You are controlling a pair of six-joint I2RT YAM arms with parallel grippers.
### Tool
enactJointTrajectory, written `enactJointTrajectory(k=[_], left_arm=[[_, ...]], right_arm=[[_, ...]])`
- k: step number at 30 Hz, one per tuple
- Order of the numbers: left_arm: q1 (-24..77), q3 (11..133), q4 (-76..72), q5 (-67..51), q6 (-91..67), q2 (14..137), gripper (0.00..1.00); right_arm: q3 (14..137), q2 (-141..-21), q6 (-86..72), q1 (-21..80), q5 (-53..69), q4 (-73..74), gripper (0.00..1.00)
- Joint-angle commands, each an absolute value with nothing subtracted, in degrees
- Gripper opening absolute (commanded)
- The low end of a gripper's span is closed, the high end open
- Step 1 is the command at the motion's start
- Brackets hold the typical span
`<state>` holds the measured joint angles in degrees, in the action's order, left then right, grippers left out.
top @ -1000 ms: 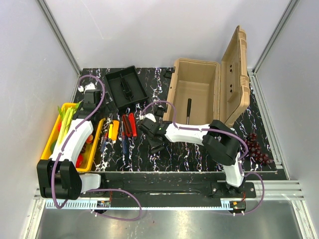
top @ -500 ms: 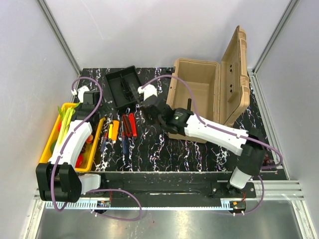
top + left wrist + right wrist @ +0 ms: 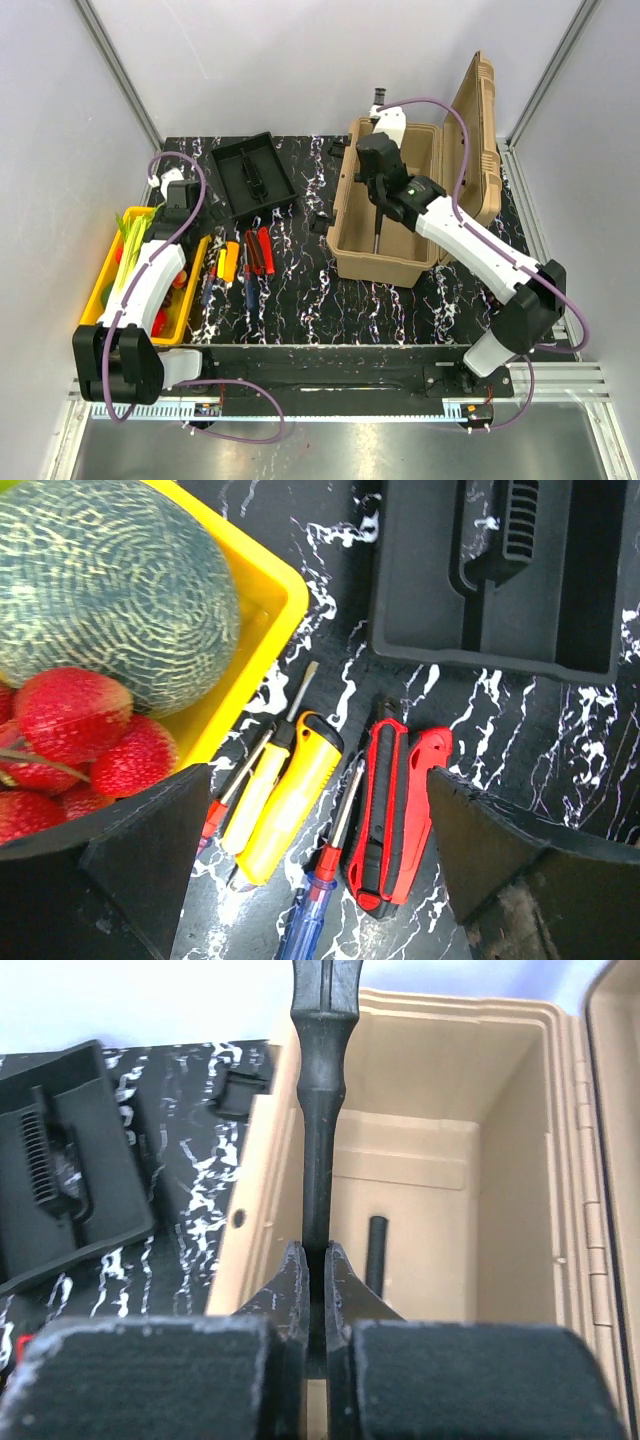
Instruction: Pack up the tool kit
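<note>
We see the tan toolbox [image 3: 385, 262] standing open at the far right of the worktop [image 3: 330, 305], its lid [image 3: 478, 140] tipped up on the right side. The right arm reaches over the box from the near right corner. The right fingers [image 3: 298, 1282] are pinched tight on one end of a slim black tool [image 3: 320, 1110], and the rest of it juts out past the fingertips above the open box. Another black, rod-shaped tool [image 3: 378, 226] lies on the floor of the box. A small black piece [image 3: 322, 222] sits on the worktop just left of the box; we cannot tell what it is.

The black tray [image 3: 252, 172] rests on the worktop to the left of the toolbox, apart from it. Nearer to us than the tray, the small hand tools lie side by side on the worktop. The left fingers [image 3: 140, 870] are spread wide and hold nothing, hovering above this row. Between them, in the left wrist view, we make out a yellow-handled tool [image 3: 290, 800], a red and black cutter [image 3: 395, 810] just to its right, and a blue-handled screwdriver [image 3: 305, 935] whose shaft runs up between the two.

Just left of the tools stands a yellow bin [image 3: 285, 590] holding a netted melon [image 3: 100, 590] and some red berries [image 3: 70, 730].
</note>
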<state>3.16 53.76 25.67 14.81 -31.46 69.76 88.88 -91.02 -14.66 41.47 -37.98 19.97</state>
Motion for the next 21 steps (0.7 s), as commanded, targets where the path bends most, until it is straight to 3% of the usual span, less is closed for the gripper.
enactJointTrajectory(k=[1,10,21], left_arm=[[2.9,56.4,23.1,8.5,-29.7,72.0,0.93],[2.9,70.6,22.5,4.0,-30.1,81.2,0.93],[4.1,85.2,19.7,-2.4,-34.1,97.5,0.91]], right_arm=[[89.4,-93.5,-20.5,37.7,-35.7,23.7,0.0],[90.6,-104.0,-21.5,36.4,-27.2,30.0,0.0],[82.6,-107.0,-25.8,35.4,-17.4,26.4,0.0]])
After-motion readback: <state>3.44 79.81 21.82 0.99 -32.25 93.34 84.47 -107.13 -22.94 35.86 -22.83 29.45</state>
